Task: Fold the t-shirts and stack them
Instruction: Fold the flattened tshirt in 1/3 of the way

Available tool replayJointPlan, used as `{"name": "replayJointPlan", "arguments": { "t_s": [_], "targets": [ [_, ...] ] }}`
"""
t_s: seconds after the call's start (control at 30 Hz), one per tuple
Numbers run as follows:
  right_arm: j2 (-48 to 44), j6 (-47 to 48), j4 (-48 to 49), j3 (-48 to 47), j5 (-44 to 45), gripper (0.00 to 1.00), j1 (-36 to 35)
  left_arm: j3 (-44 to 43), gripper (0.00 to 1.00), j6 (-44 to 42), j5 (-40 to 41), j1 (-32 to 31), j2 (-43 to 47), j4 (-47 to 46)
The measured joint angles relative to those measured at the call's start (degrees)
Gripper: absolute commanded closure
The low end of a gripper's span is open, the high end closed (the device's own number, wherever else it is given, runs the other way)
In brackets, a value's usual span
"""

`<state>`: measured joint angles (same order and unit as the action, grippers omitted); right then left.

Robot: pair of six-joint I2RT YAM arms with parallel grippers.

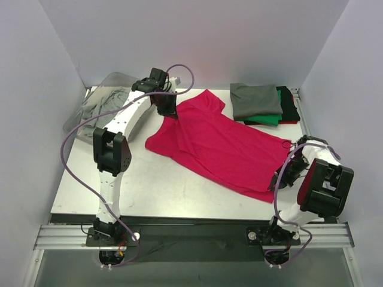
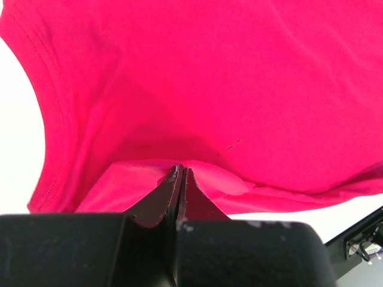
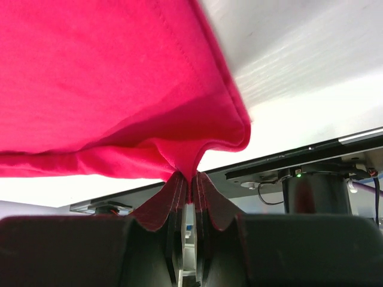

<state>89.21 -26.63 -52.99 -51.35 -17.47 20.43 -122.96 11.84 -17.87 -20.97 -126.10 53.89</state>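
White walls close in on three sides of the pale table (image 1: 149, 185) I'm working over. The magenta-red t-shirt (image 1: 221, 146) lies spread on a diagonal across the middle, its neck end toward the far left and its hem toward the near right. My left gripper (image 1: 166, 110) is pinched on the shirt's far-left edge. In its wrist view the fingers (image 2: 158, 203) press together with a fold of red cloth caught at their tips. My right gripper (image 1: 281, 178) has the near-right hem corner. From its wrist camera I see the cloth gathered into a bunch between closed fingers (image 3: 157, 210) and held up off the surface. At the far right sits a folded stack, with a dark grey t-shirt (image 1: 254, 98) on top and a green t-shirt (image 1: 267, 120) under it. The edges of a black t-shirt (image 1: 291, 106) and a red t-shirt (image 1: 289, 122) show beneath. At the far left a clear plastic bin (image 1: 115, 79) holds a crumpled light grey t-shirt (image 1: 100, 106).
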Motion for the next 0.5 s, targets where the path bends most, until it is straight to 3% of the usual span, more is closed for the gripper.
{"name": "replayJointPlan", "arguments": {
  "t_s": [0.23,0.5],
  "targets": [
    [1.9,0.6,0.6,-0.8,-0.2,1.00,3.1,-8.2,1.00,-1.5,0.5,0.0,-5.0,2.5],
    [2.9,0.9,1.2,-2.0,-1.0,1.00,5.4,-9.2,1.00,-1.9,1.7,0.1,-5.8,3.8]
  ]
}}
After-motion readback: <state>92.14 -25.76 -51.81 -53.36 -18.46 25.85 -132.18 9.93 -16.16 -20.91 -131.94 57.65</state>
